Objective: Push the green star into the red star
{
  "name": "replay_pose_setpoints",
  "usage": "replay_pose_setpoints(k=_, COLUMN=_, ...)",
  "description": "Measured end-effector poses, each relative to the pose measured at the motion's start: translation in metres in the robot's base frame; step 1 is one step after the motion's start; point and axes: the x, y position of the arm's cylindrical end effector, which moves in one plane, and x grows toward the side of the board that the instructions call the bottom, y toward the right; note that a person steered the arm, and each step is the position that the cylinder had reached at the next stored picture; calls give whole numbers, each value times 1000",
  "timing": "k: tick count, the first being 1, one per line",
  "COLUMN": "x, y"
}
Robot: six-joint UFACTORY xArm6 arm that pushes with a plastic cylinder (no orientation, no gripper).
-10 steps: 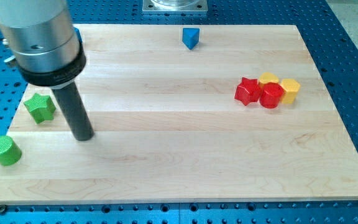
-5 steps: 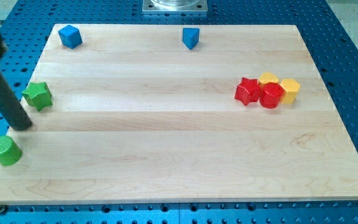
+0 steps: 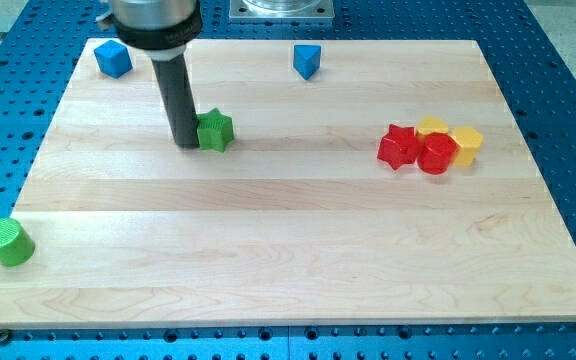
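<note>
The green star (image 3: pixel 214 131) lies on the wooden board, left of centre in the upper half. My tip (image 3: pixel 185 143) stands right against its left side. The red star (image 3: pixel 398 146) lies far to the view's right, at about the same height. It touches a red cylinder (image 3: pixel 435 154) on its right.
Two yellow blocks (image 3: pixel 432 127) (image 3: pixel 466 143) crowd behind and right of the red cylinder. A green cylinder (image 3: pixel 7 242) sits at the board's lower left. A blue cube (image 3: pixel 113 58) and a blue wedge-like block (image 3: pixel 307 60) sit near the top edge.
The green star has moved far right from the board's left edge. My tip swung round to the star's left side and travelled right with it.
</note>
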Motion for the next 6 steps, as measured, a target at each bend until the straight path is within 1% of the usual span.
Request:
replay_pose_setpoints(k=1, x=-5, y=50)
replay_pose_setpoints(k=2, x=10, y=131)
replay_pose_setpoints(k=3, x=19, y=158)
replay_pose_setpoints(k=4, x=19, y=175)
replay_pose_setpoints(k=5, x=0, y=155)
replay_pose_setpoints(k=6, x=-49, y=111)
